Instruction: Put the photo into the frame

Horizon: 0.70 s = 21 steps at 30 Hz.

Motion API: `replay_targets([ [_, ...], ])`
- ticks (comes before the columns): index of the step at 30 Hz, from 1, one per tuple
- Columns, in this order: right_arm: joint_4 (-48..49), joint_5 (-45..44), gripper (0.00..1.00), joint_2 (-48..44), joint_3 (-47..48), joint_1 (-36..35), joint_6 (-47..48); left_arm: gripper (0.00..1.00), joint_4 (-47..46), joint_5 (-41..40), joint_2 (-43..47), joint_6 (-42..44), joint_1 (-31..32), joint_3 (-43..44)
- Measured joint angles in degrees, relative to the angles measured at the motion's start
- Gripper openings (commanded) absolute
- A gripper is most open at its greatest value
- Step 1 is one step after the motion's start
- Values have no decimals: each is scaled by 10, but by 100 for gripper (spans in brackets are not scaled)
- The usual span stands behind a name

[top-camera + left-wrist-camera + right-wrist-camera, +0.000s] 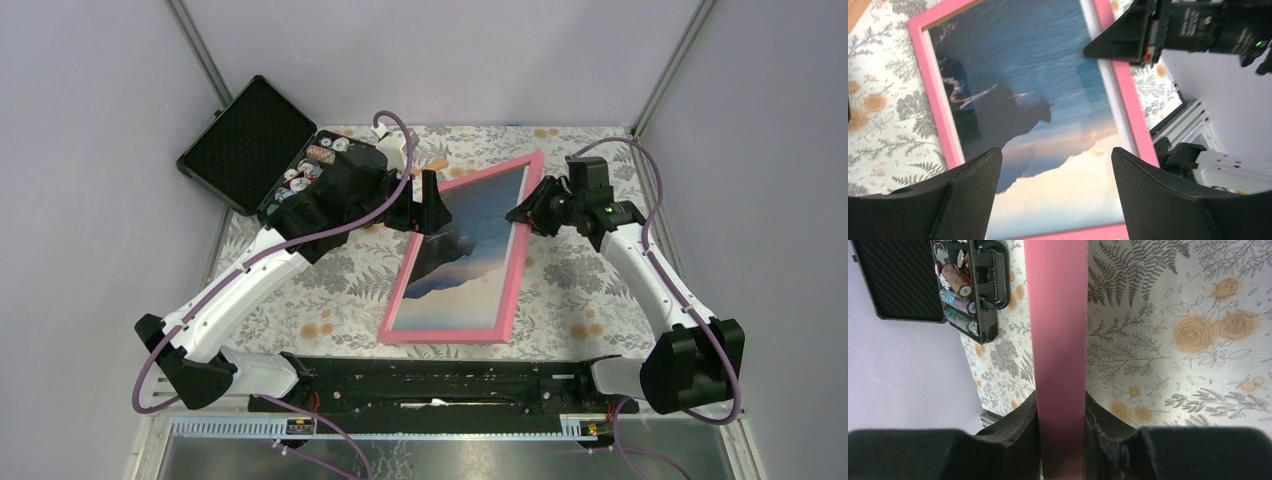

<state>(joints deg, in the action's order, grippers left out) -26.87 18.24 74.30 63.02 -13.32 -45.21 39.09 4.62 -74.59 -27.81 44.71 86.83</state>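
Counter [330, 290]: covered with a matte cloth printed with grey ferns and orange roses.

Thin-railed rectangular frame of pink wood [445, 333] is held skewed over the middle of the counter. Its short near rail faces the arm bases and its far end angles off to the right.

Glossy rectangular photo of blue mountains over pale cloud [470, 270] sits inside the frame's opening, picture side up. Its surface carries dark reflections. In the left wrist view a pale strip runs between its right edge and the right rail.

Right end effector [1060, 407]: jaws drawn in onto the frame's right long rail near the far end, one matte black finger on each face. The rail fills the gap, with contact on both sides. That rail is lifted off the counter.

Left end effector [1055, 156]: jaws spread wide, with nothing between them and touching nothing. It hangs over the frame's left side. Fingers [973, 180] are blunt wedges of dull black plastic.

Far left: open black hard case [245, 140] with a dimpled foam lid and coloured cylinders in its tray.
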Motion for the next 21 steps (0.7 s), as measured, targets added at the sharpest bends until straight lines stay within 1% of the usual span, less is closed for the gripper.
replay_targets([
  [5,48,76,0,11,-41,58,49,85,19,-17,1,17,0,-26],
  [9,78,100,0,42,-51,75,83,86,36,-37,12,33,0,-27],
  [15,139,141,0,130,-56,93,120,89,45,-73,65,54,0,-27],
  [19,182,168,0,191,-54,97,135,95,39,-102,100,76,0,-34],
  [21,194,178,1,219,-45,97,143,98,26,-120,122,90,0,-51],
])
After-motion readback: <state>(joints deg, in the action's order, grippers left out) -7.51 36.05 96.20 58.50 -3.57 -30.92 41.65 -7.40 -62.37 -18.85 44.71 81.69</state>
